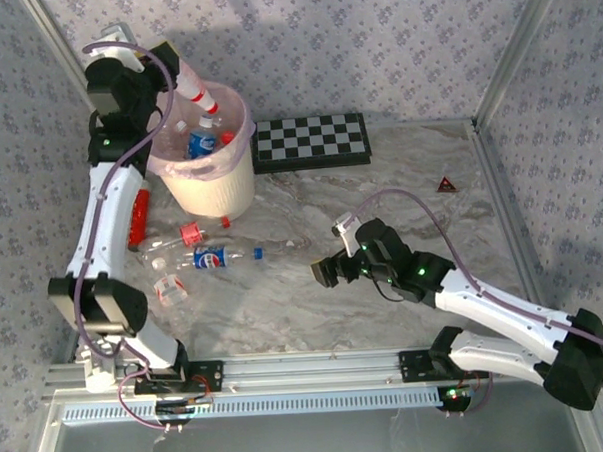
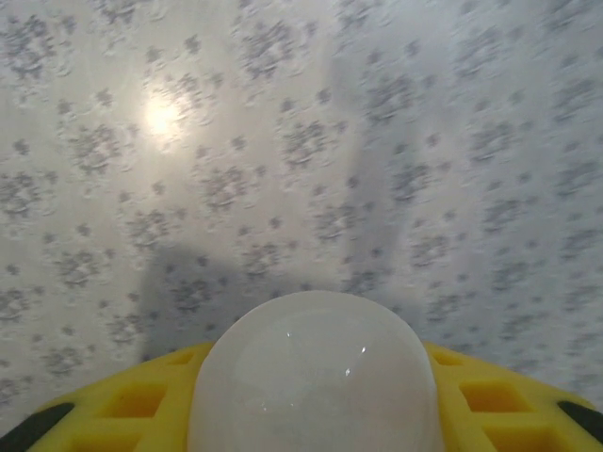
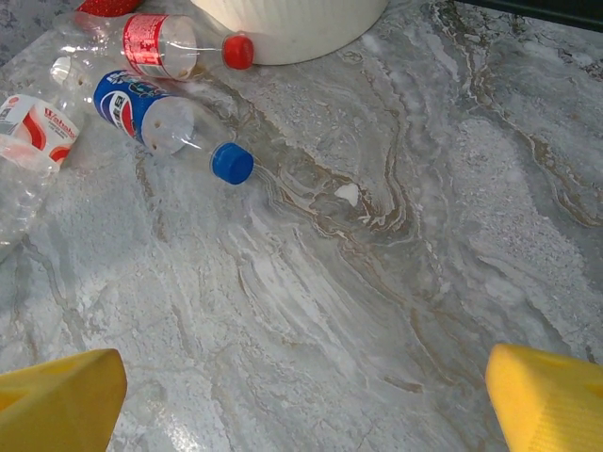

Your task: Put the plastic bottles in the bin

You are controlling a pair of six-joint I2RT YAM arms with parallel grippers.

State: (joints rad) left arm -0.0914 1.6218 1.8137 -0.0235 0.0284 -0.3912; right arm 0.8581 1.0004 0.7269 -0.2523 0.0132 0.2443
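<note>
While our left fingers (image 2: 141, 400) grip a bottle (image 1: 196, 93) tilted over the bin (image 1: 218, 190) at eleven o'clock and our right fingers (image 3: 58, 400) hang wide open above the table (image 3: 377, 282), we fear a release here could clip the rim and bounce it out.

bin (image 1: 218, 195): cream-white, pink liner
held bottle (image 1: 198, 94): red-and-white label
chequered board (image 1: 311, 142): black, white squares
table (image 3: 377, 245): grey-brown marble veining
walls (image 2: 283, 141): pale grey floral print
Pepsi bottle (image 3: 141, 108): blue label, blue cap
right gripper (image 3: 303, 400): yellow fingertips (image 3: 546, 400)
</note>
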